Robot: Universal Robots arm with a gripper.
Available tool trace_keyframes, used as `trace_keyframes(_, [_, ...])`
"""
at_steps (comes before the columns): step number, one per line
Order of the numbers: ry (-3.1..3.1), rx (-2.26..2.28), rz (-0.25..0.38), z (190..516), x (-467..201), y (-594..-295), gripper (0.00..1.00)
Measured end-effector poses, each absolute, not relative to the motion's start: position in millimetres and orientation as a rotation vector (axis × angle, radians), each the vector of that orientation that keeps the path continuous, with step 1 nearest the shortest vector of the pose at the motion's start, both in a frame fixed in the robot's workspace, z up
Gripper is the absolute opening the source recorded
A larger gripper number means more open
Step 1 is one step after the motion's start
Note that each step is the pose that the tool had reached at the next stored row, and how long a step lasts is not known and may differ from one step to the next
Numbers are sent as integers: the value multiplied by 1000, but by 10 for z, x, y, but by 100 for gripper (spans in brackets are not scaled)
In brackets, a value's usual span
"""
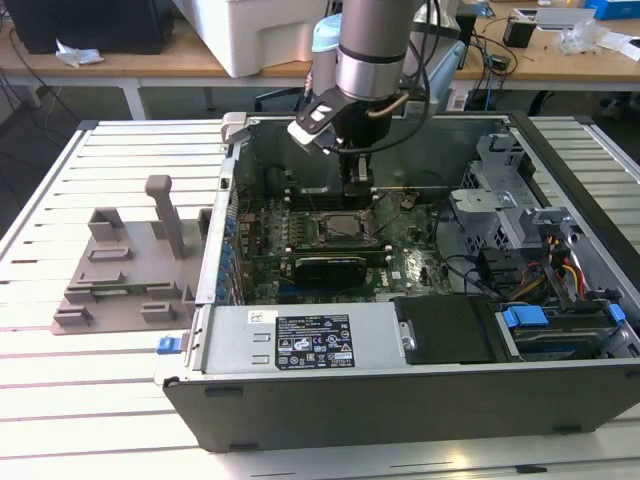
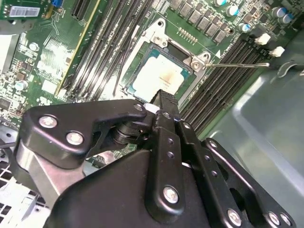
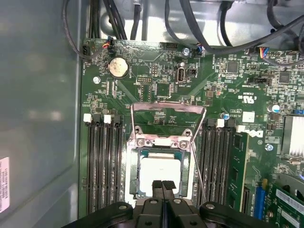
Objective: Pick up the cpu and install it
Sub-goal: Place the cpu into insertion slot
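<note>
In the socket (image 3: pixel 132 171), cpu (image 3: pixel 159 168), edge behind fingers (image 3: pixel 156 186).

Case: an open desktop computer case (image 1: pixel 400 400) lies on its side on a white slatted table (image 1: pixel 100 400).
Left: a grey plastic tray (image 1: pixel 120 270) sits beside the case, at the exterior view's left.
Inside: green motherboard (image 3: pixel 156 80), coin battery (image 3: pixel 118 67), rows of black memory slots (image 3: pixel 102 161).
Front: a labelled power supply (image 1: pixel 300 340), with a blue-tabbed drive bay (image 1: pixel 523 318) alongside.
Background: wooden desks (image 1: pixel 150 62).

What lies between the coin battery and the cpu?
The opened metal socket frame lies between coin battery and cpu, in the first wrist view.
</note>
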State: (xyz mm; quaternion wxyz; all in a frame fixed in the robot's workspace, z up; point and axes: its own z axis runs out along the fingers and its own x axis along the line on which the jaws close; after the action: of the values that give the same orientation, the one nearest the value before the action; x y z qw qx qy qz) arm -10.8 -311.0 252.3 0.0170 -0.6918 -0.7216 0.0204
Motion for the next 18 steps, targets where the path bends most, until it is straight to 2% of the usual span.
trace_keyframes(18, [-2243,-2150,63,2802,-108,-3110,11])
